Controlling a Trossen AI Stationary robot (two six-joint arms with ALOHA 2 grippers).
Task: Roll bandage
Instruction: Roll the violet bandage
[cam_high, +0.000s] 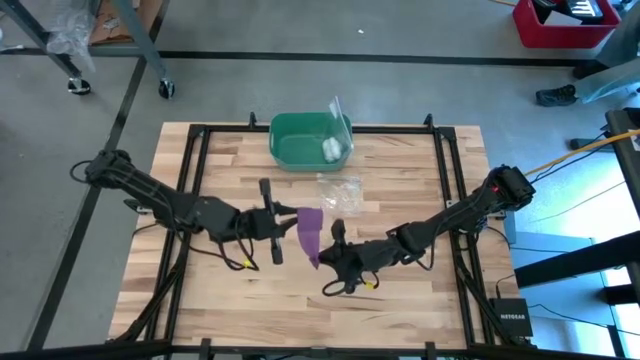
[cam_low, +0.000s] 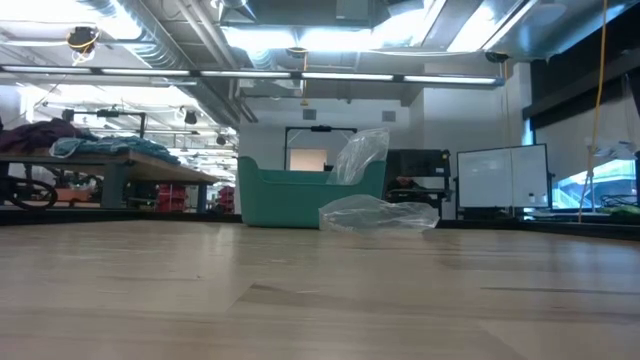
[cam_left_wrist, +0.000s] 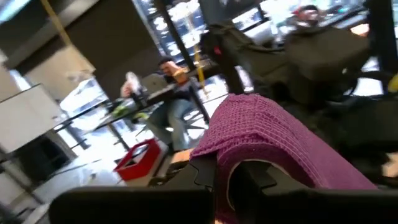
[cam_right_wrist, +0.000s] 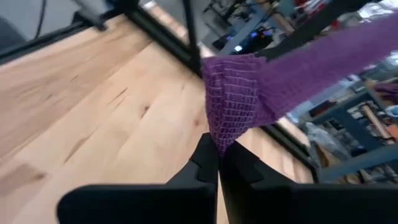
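Note:
The bandage (cam_high: 310, 236) is a purple woven strip held in the air between my two grippers over the middle of the table. My left gripper (cam_high: 292, 219) is shut on its far end and my right gripper (cam_high: 324, 262) is shut on its near end. In the left wrist view the bandage (cam_left_wrist: 267, 140) arches over my fingers. In the right wrist view the bandage (cam_right_wrist: 292, 74) runs up and away from my fingers. The low view shows neither gripper nor the bandage. My left gripper pinches the bandage's far end (cam_left_wrist: 224, 163) between its two fingers, coming in level from the table's left. The strip bends over the fingertips (cam_left_wrist: 205, 177) and runs on toward the other arm, clear of the table. My right gripper pinches the near end of the strip (cam_right_wrist: 225, 138) between its two fingertips (cam_right_wrist: 205, 163), a bunched corner of the weave. It comes from the table's right, slanting slightly down. The strip stretches away from the fingers, lifted clear of the wood.
A green bin (cam_high: 290, 150) stands at the table's far middle with a small white roll (cam_high: 332, 150) inside. A crumpled clear plastic bag (cam_high: 340, 190) lies just in front of it. A black frame (cam_high: 445, 190) runs around the table top.

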